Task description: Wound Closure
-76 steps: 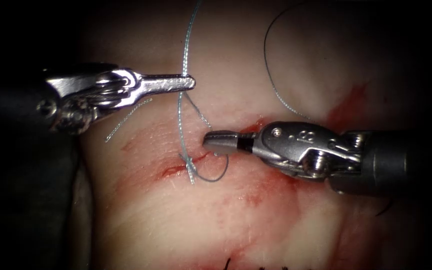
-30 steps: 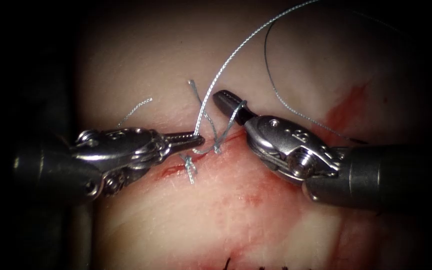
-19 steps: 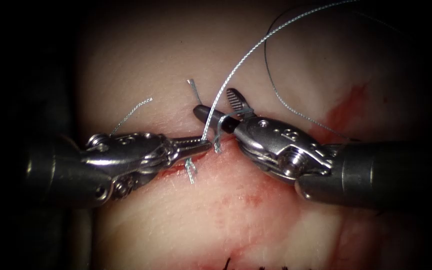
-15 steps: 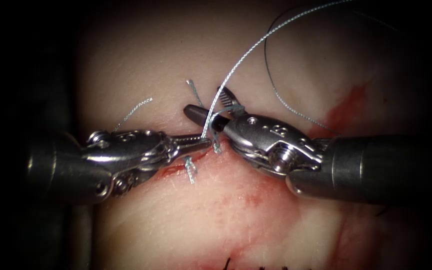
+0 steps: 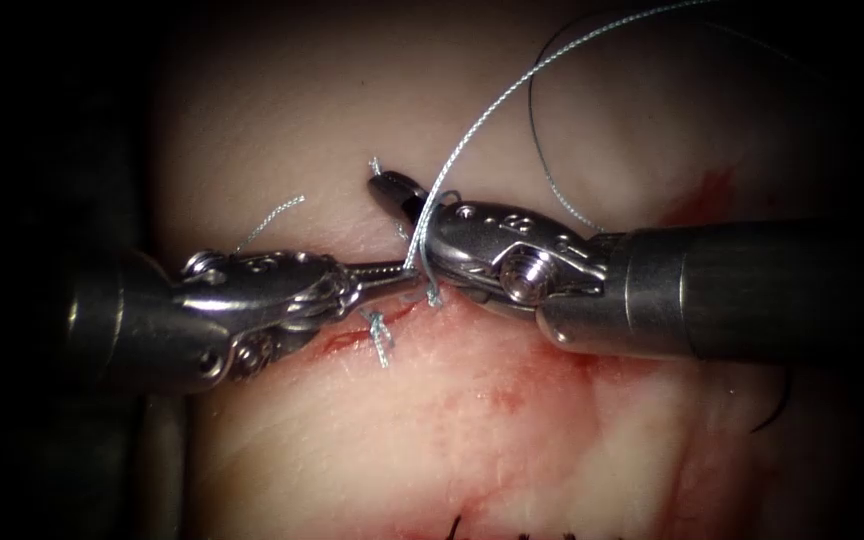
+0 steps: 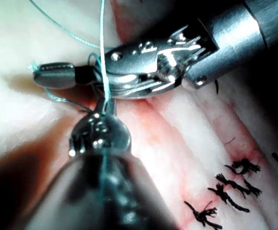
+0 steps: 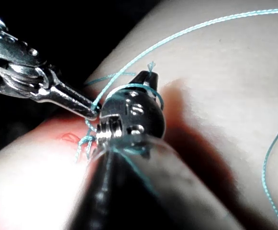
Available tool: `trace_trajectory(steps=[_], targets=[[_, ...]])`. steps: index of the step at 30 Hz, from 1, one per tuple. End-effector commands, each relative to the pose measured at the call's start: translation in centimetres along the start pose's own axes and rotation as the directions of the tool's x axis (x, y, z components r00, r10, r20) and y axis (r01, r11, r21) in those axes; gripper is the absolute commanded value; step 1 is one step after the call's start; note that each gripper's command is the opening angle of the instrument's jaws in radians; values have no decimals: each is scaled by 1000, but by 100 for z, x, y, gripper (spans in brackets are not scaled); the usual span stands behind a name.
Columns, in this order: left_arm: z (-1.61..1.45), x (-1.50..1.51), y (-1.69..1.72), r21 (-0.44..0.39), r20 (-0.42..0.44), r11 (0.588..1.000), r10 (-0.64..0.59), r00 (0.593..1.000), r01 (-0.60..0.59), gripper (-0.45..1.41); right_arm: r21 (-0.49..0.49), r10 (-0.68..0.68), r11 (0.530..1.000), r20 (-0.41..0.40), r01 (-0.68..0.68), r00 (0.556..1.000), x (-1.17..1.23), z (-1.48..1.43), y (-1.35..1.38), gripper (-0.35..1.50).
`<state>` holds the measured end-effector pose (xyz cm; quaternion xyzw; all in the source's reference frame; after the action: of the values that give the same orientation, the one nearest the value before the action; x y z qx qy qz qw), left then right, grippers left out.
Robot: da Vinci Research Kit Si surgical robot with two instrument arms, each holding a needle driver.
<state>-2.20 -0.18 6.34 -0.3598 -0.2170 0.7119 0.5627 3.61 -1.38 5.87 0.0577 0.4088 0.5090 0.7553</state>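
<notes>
My left claw [image 5: 407, 272] lies nearly level, pointing toward 3 o'clock, clenched on the long thread [image 5: 512, 85] just above the cut [image 5: 362, 335]. My right claw [image 5: 392, 190] points toward 10 o'clock, its shaft almost level, clamped on the short thread end [image 5: 375, 165], with thread looped around its jaws. A knot [image 5: 381, 333] sits on the cut in the tissue [image 5: 432, 430]. I see part of the needle below my right shaft.

Two dark grey shafts, polished silver wristed heads, left pincer [image 5: 404, 272] slim, right pincer [image 5: 392, 190] dark-tipped, hex screw
</notes>
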Motion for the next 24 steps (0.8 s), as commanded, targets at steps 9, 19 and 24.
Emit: trace_trajectory(steps=[9, 19, 24], targets=[[-3, 20, -30, 72, 0, 997, 6, 1000, -6, -45, 25, 24, 999, -32, -24, 999, -6, -35, 4, -35], [5, 43, -101, 242, 23, 963, 116, 993, -118, -45, 235, -64, 970, 24, 57, 998, -54, -69, 24, -35], [0, 50, -115, 292, 27, 946, 142, 990, -144, -45, 306, -138, 947, 113, 98, 984, -72, -89, 20, -35]])
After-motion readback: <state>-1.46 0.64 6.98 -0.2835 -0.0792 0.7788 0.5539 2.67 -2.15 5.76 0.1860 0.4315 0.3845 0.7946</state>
